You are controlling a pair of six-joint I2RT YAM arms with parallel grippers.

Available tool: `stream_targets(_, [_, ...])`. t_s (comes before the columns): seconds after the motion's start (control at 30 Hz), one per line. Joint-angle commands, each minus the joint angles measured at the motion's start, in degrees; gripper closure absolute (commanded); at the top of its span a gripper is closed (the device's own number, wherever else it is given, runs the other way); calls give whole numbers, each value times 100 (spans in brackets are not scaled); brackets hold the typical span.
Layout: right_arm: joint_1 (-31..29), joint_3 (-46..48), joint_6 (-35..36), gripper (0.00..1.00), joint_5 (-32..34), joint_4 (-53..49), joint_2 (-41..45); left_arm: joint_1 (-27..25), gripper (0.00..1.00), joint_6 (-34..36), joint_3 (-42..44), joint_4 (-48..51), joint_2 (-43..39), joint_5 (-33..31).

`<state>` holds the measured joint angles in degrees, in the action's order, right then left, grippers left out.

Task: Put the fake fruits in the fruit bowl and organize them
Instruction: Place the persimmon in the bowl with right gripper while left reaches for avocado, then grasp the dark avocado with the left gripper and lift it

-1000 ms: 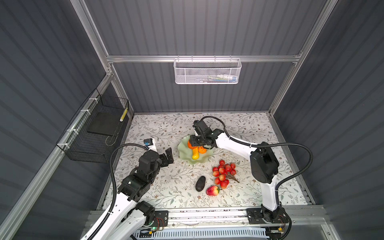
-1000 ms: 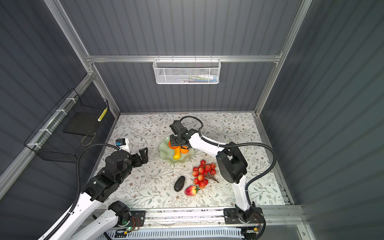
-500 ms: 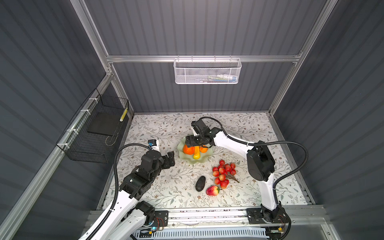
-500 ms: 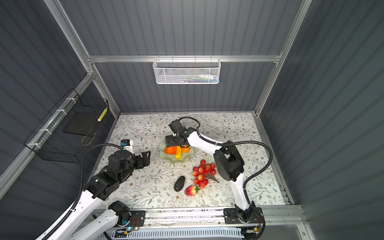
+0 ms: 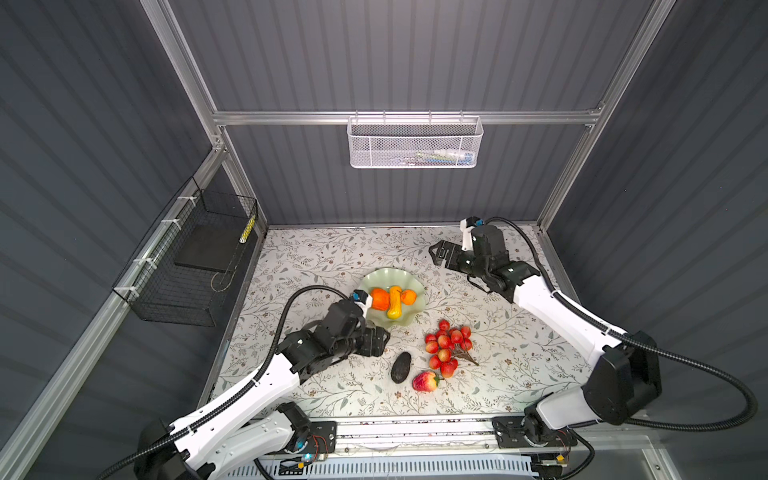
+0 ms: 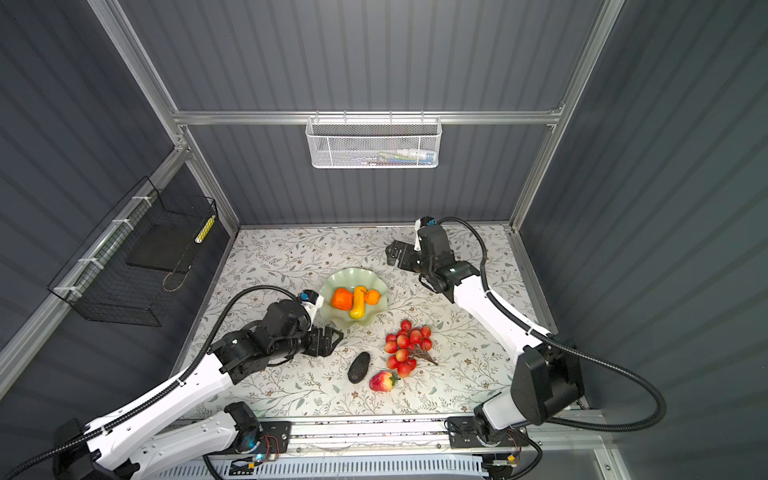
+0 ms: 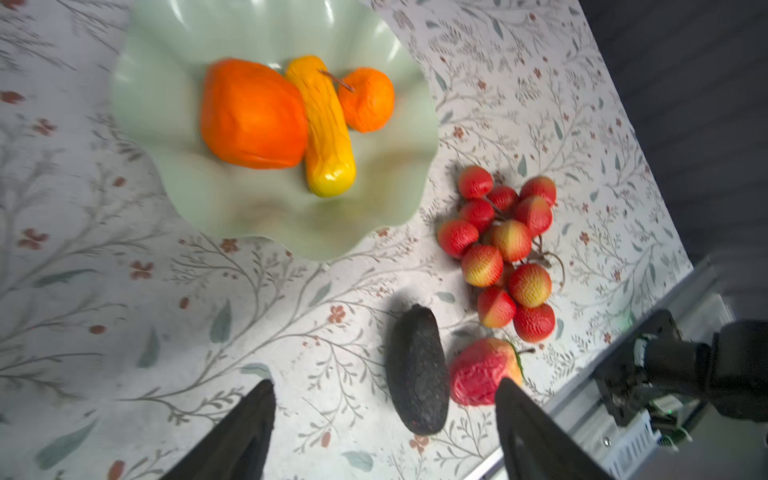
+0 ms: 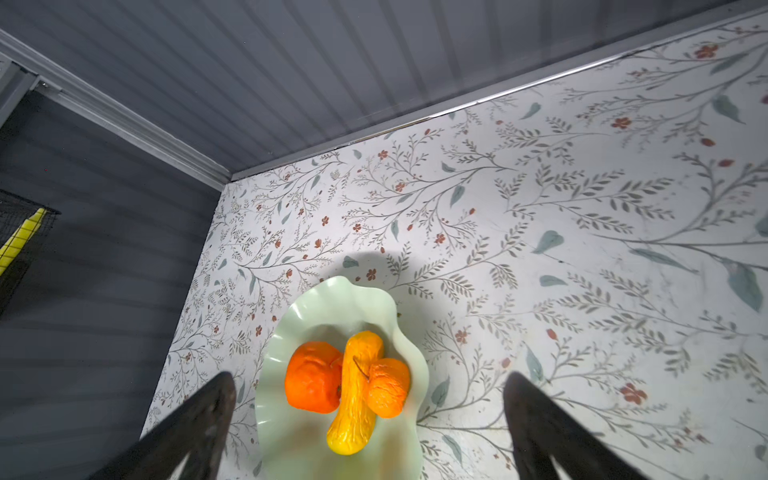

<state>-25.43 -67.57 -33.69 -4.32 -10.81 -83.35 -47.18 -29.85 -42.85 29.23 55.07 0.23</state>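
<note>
the left gripper (image 5: 383,337) sits in the lower centre of both top views, fingers spread with nothing between them. the dark avocado (image 5: 401,367) lies on the floral table (image 5: 316,257) just below and right of it. the avocado's long axis runs nearly up and down the frame, with the red strawberry-like fruit (image 5: 424,381) close by its lower right end. in the left wrist view the avocado (image 7: 417,370) lies lengthwise between the fingers (image 7: 249,419) but nearer one than the other, so the jaws would close across its narrow width after a small sideways shift. how high the gripper hangs over the table is hard to judge. the right gripper (image 5: 435,253), also spread and empty, is well apart at the upper right, beyond the fruit bowl (image 5: 390,275), so the left arm is plainly nearer.
</note>
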Motion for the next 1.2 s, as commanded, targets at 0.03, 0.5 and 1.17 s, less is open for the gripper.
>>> stream_targets(0.03, [227, 522, -90, 1, 172, -7, 311, -518, 17, -370, 267, -111, 206, 29])
stream_targets(0.5, [433, 1289, -127, 1, 297, -212, 899, -1188, 15, -489, 313, -1267, 2184, -101])
stream_targets(1.17, [557, 1298, -166, 1, 123, -52, 768, -1099, 56, 154, -124, 198, 672, -1356])
